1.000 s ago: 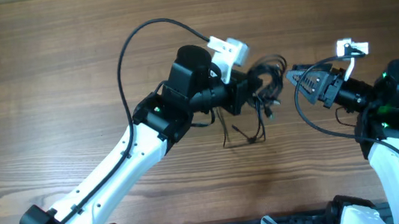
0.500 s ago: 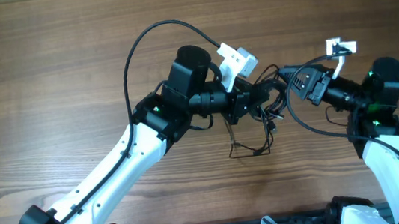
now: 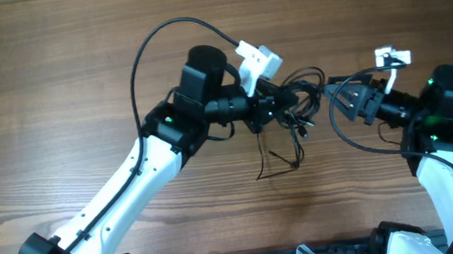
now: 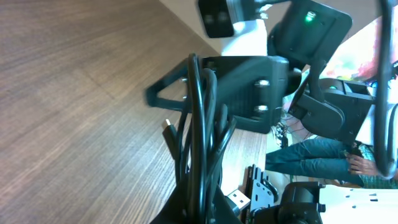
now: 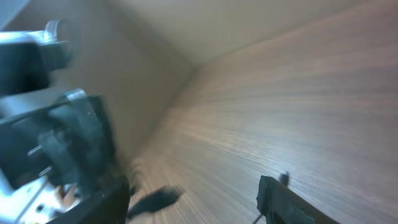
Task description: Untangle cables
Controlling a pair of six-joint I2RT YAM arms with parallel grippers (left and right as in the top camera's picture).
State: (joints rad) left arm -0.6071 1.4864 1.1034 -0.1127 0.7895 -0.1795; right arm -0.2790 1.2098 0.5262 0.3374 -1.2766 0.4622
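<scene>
- The left gripper [image 3: 285, 103] is clamped on the cables [image 4: 200, 143]. Compared with half a second ago, it has drawn slightly left, taking the bundle with it.
- The right gripper [image 3: 332, 96] sits just beside the bundle. Its blurred wrist view shows its fingers wide apart.
- The left wrist view shows a silver plug end [image 4: 237, 199].
- Loose strands trail down onto the surface [image 3: 49, 70].

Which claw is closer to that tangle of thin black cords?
Left. The left gripper is right in the cables, gripping them; the right gripper, open, sits just beside the tangle, and contact is unclear.
</scene>
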